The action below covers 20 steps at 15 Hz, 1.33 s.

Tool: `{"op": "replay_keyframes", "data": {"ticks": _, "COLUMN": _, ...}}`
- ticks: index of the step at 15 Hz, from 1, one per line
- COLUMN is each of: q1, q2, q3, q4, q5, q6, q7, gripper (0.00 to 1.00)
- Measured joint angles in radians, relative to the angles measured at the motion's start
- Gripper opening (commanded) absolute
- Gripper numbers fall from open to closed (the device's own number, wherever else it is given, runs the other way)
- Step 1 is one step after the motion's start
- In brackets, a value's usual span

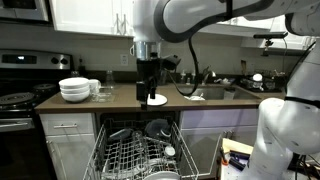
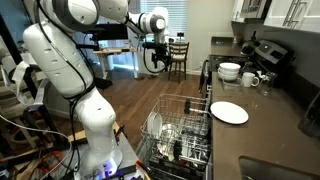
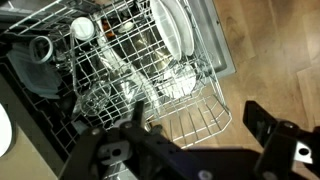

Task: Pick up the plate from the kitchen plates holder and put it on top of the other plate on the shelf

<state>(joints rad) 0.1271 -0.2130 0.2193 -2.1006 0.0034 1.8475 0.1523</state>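
Note:
The grey wire plates holder (image 1: 140, 158) (image 2: 185, 128) is pulled out below the dark countertop (image 1: 120, 102). In the wrist view the holder (image 3: 190, 110) fills the left and middle of the frame, and a white plate (image 3: 176, 28) stands upright between its tines at the top. That plate also shows in an exterior view (image 2: 153, 124). The other plate, flat and white, lies on the countertop (image 1: 157, 99) (image 2: 229, 112); its edge shows in the wrist view (image 3: 3, 130). My gripper (image 1: 150, 86) (image 2: 155, 58) (image 3: 195, 128) hangs above the holder, open and empty, well clear of the plate.
A stack of white bowls (image 1: 74, 90) (image 2: 229, 71) and glasses (image 1: 100, 89) stand on the countertop near the stove (image 1: 20, 98). Cups and glassware (image 3: 85, 30) fill other parts of the rack. A sink (image 1: 215, 92) lies further along the counter. Wooden floor (image 3: 270, 50) lies beyond the rack.

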Motion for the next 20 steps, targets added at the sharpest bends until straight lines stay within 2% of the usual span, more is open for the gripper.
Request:
{"op": "replay_keyframes", "data": {"ticks": 9, "q1": 0.061, "q2": 0.121, "q3": 0.001, "q4": -0.101, "q5": 0.019, "q6": 0.023, "q7": -0.089, "gripper": 1.00}}
{"op": "replay_keyframes", "data": {"ticks": 14, "q1": 0.062, "q2": 0.170, "q3": -0.009, "q4": -0.189, "q5": 0.015, "q6": 0.133, "q7": -0.090, "gripper": 1.00}}
{"op": "replay_keyframes", "data": {"ticks": 20, "q1": 0.060, "q2": 0.202, "q3": -0.020, "q4": -0.198, "q5": 0.015, "q6": 0.149, "q7": -0.090, "gripper": 1.00}}
